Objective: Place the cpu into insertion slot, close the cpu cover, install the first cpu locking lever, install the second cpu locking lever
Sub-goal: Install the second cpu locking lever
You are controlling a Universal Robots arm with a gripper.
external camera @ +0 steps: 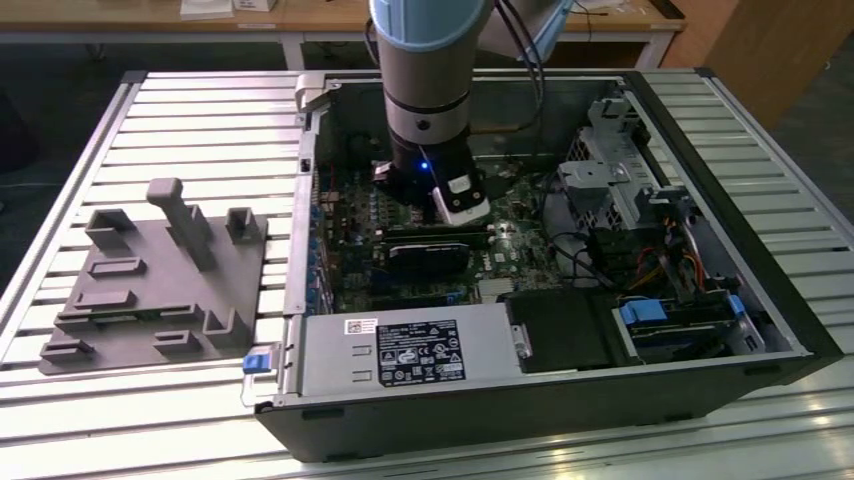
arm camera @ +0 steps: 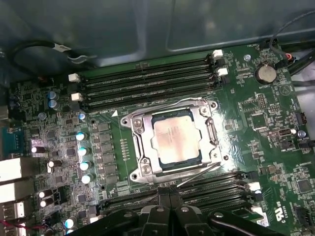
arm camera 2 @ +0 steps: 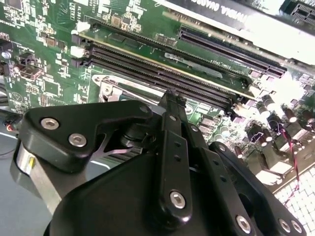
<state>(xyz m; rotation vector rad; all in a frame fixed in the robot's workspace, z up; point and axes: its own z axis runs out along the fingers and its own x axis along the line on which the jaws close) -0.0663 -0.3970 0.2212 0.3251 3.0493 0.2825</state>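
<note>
The cpu seated in the insertion slot under the cpu cover — fingers together, empty.

Above the cpu cover the way stands open. Memory slots flank it along two opposite sides, capacitors along a third. The gripper hangs just beside the nearer slots.

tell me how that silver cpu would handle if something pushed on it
The cpu looks thin, flat and rigid, so probably light and unbending. It sits inside the cpu cover frame, so a sideways push likely won't shift it. Its smooth metal face may be slippery.
</note>
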